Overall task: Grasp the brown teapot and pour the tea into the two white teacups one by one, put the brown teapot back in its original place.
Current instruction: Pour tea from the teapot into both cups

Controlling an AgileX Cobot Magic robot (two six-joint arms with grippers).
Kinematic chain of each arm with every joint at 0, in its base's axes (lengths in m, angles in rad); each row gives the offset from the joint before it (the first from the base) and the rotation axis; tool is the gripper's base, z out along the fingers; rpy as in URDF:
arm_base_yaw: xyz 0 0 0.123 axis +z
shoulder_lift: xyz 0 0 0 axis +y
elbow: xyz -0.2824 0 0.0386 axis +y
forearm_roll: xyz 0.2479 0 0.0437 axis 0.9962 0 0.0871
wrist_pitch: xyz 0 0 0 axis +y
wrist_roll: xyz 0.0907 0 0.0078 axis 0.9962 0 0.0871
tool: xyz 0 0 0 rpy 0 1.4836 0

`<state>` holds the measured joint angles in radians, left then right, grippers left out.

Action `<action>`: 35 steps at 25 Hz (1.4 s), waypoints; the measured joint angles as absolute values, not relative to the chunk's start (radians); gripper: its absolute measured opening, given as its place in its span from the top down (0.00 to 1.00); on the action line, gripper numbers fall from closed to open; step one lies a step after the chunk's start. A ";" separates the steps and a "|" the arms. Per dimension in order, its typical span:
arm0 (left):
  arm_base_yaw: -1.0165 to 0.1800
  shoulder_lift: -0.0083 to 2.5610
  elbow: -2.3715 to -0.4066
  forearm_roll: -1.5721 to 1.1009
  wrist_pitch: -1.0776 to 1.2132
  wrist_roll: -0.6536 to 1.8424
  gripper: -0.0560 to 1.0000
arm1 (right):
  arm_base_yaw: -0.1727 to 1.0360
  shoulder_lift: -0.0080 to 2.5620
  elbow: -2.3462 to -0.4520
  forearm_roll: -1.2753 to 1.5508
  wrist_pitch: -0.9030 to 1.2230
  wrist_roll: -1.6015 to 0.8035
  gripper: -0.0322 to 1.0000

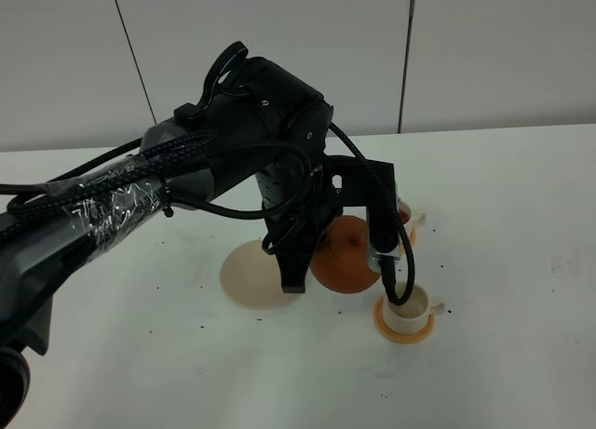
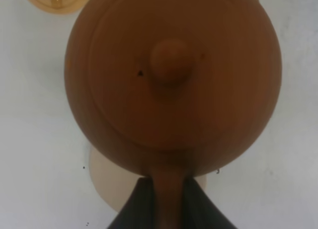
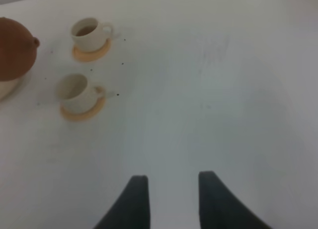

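One cup point(image 3: 85, 32) held tea while my left end effector point(image 2: 169, 199) pinched the brown teapot point(image 2: 171, 80) handle; next, tipping over the empty cup point(image 3: 74, 92).

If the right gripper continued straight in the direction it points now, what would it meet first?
Probably only the bare white table. The right gripper stands open and empty, and both teacups and the brown teapot lie off to one side.

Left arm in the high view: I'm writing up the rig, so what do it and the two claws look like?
The left arm is bulky matte black with a grey rear section wrapped in clear plastic film. Black braided cables loop over it. Its claw has dark tapered fingers, as does the right claw; no markings are visible.
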<state>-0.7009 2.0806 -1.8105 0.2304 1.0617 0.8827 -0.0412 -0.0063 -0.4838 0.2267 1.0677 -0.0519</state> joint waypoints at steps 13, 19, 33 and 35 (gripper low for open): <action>-0.711 2.145 -1.811 0.235 1.026 0.867 0.79 | -0.041 -0.006 -0.484 0.227 1.068 -0.052 0.73; -0.711 2.155 -1.811 0.236 1.017 0.867 0.79 | -0.041 -0.006 -0.484 0.227 1.068 -0.052 0.73; -0.746 2.158 -1.811 0.355 1.061 0.836 0.79 | -0.041 -0.006 -0.484 0.227 1.068 -0.052 0.73; -0.761 2.158 -1.811 0.393 1.061 0.816 0.79 | -0.041 -0.006 -0.484 0.227 1.068 -0.052 0.73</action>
